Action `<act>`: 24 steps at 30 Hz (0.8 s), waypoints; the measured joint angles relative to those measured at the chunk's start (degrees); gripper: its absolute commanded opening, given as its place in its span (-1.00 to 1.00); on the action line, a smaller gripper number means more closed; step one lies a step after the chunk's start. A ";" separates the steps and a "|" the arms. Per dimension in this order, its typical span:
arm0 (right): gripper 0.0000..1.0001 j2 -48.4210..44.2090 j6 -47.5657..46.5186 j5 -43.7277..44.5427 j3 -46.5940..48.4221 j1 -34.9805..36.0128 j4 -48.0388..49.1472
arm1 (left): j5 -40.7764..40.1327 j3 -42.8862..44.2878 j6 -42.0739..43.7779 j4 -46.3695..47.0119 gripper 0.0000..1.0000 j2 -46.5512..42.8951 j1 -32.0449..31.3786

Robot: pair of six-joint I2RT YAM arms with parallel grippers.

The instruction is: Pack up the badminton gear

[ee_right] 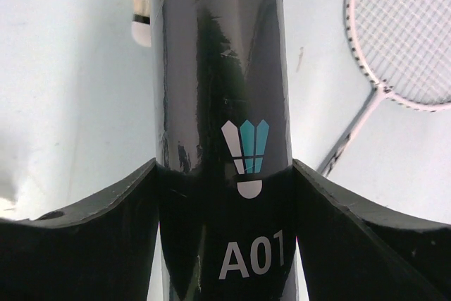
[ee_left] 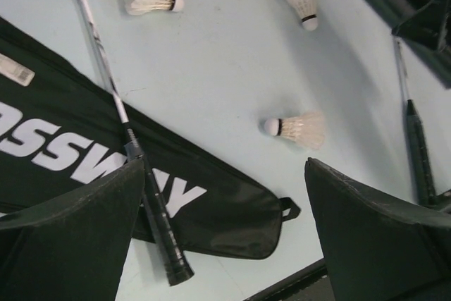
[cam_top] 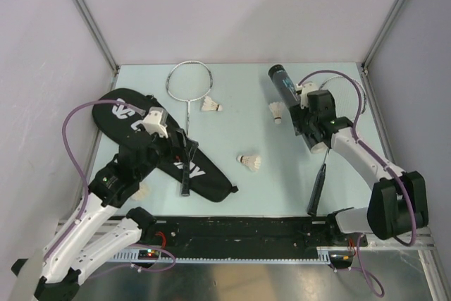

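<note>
The black racket bag (cam_top: 134,121) with white lettering lies flat at the left. One silver-framed racket (cam_top: 189,84) rests with its black handle (ee_left: 156,220) across the bag. My left gripper (cam_top: 175,147) hovers open above that handle, its fingers (ee_left: 70,237) wide apart and empty. The long black tube (cam_top: 283,88) is held above the table at the right, and my right gripper (cam_top: 303,122) is shut on it (ee_right: 222,68). A second racket (ee_right: 405,33) lies partly under the tube, its handle (cam_top: 317,189) toward the near edge. White shuttlecocks (cam_top: 211,106) (cam_top: 277,111) (cam_top: 249,162) lie loose on the table.
Another shuttlecock (cam_top: 144,189) shows beside my left arm. A black rail (cam_top: 239,229) runs along the near edge of the pale green table (cam_top: 239,132). Grey walls and metal posts close in the back and sides.
</note>
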 measured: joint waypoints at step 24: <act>-0.39 -37.97 37.70 -7.61 -24.13 25.90 23.96 | 21.44 3.10 -17.29 39.04 0.97 16.26 -0.42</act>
